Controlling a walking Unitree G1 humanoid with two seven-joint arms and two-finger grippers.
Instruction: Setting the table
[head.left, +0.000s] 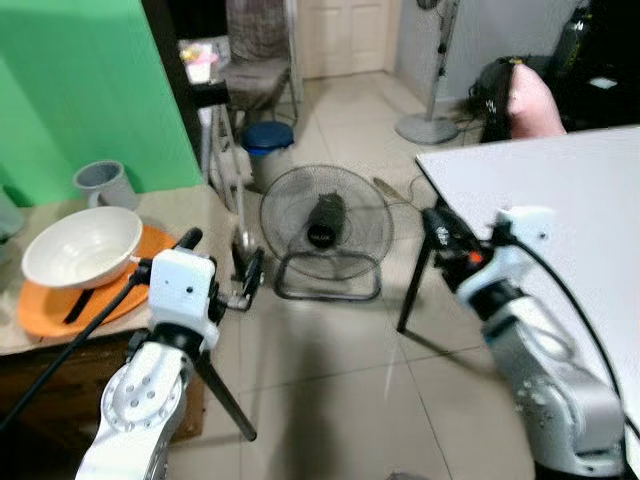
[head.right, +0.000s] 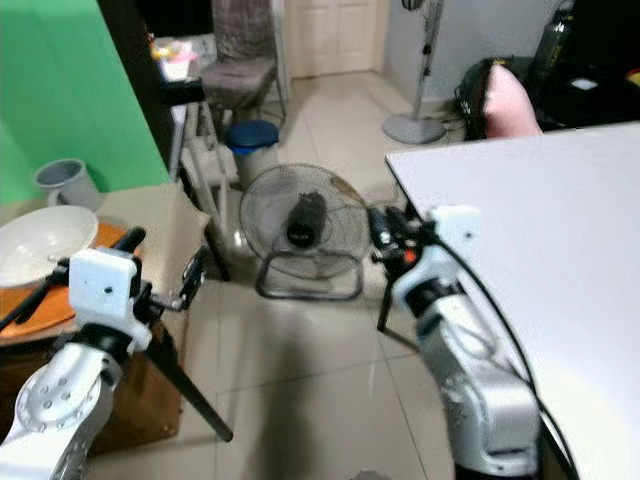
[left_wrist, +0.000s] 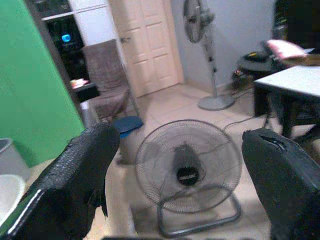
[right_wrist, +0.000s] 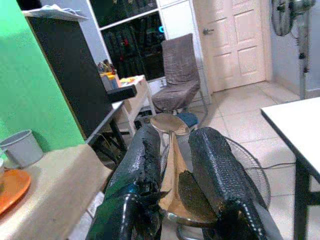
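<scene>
Wooden spoon (right_wrist: 172, 165) sits clamped between your right gripper's (head.left: 437, 232) fingers, held at the white table's (head.left: 590, 200) corner above the floor fan (head.left: 325, 232). Your left gripper (head.left: 222, 268) hangs spread wide, beside the white bowl (head.left: 82, 247) on the orange plate (head.left: 50, 305).

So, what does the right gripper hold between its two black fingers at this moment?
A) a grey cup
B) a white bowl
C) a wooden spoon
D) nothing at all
C: in the right wrist view, the right gripper has its fingers closed on a wooden spoon; the grey cup and the white bowl stay on the side table.
</scene>
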